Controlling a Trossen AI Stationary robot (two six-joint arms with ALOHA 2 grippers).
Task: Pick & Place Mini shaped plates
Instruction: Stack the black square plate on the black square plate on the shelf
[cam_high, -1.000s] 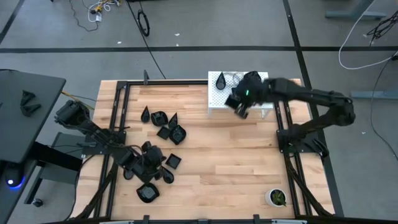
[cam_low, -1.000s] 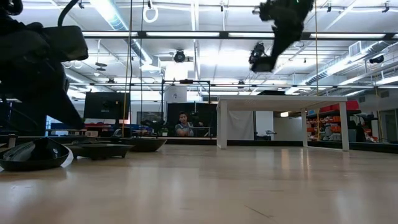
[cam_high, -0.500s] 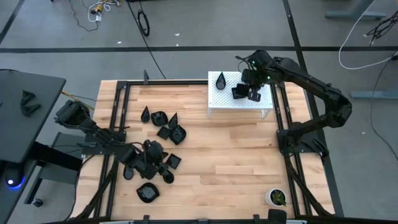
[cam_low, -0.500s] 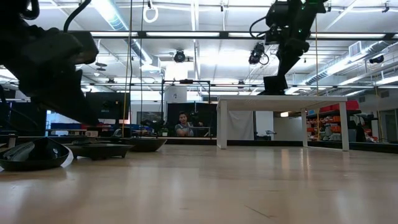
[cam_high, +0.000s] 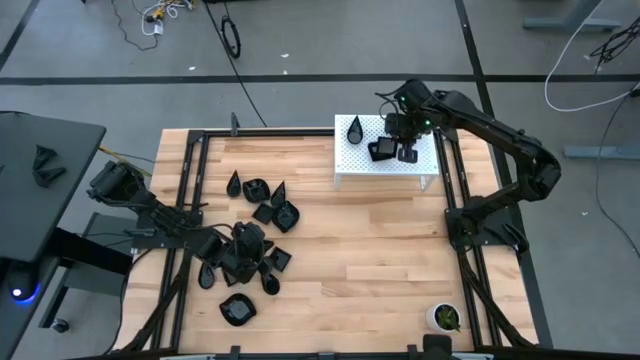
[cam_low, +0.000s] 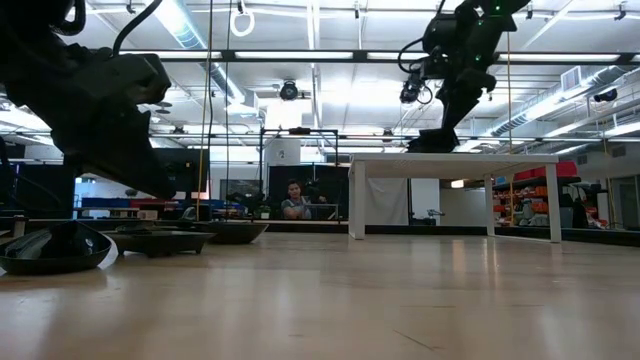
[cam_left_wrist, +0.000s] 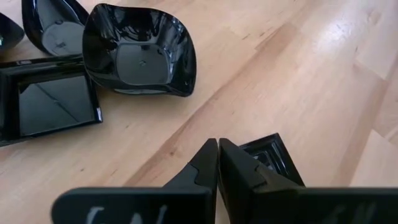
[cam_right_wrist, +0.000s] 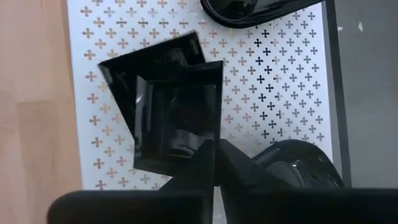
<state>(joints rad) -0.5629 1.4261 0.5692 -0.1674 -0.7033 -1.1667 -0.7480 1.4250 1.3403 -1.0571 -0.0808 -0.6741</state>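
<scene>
square plate (cam_right_wrist: 177, 124) pinched at its rim by the right gripper (cam_right_wrist: 214, 152), fingers closed on the edge, held right over another square plate (cam_right_wrist: 152, 56) lying on the white perforated stand (cam_high: 352, 160). overlapping it in the right wrist view, can't tell if actually touching. same stand also carrying a teardrop plate (cam_high: 355, 128) near its back corner and a rounded dark plate (cam_right_wrist: 298, 165) just beside the gripper.

rest of the mini plates scattered over the left half of the wooden table (cam_high: 370, 250): small cluster (cam_high: 265, 200) of teardrop, square and rounded ones mid-table, plus more around the left gripper (cam_high: 245, 255) near the front edge, including a rounded plate (cam_high: 237, 310) close to the front.

left gripper (cam_left_wrist: 217, 158) hanging low over the wood with fingers pressed together, holding nothing, tips right above a small square plate (cam_left_wrist: 277, 158). wavy-rimmed bowl-like plate (cam_left_wrist: 140, 53) and a flat square plate (cam_left_wrist: 50, 102) just beyond it.

small white pot with a green plant (cam_high: 444, 318) off at the front right corner, well apart from everything.
</scene>
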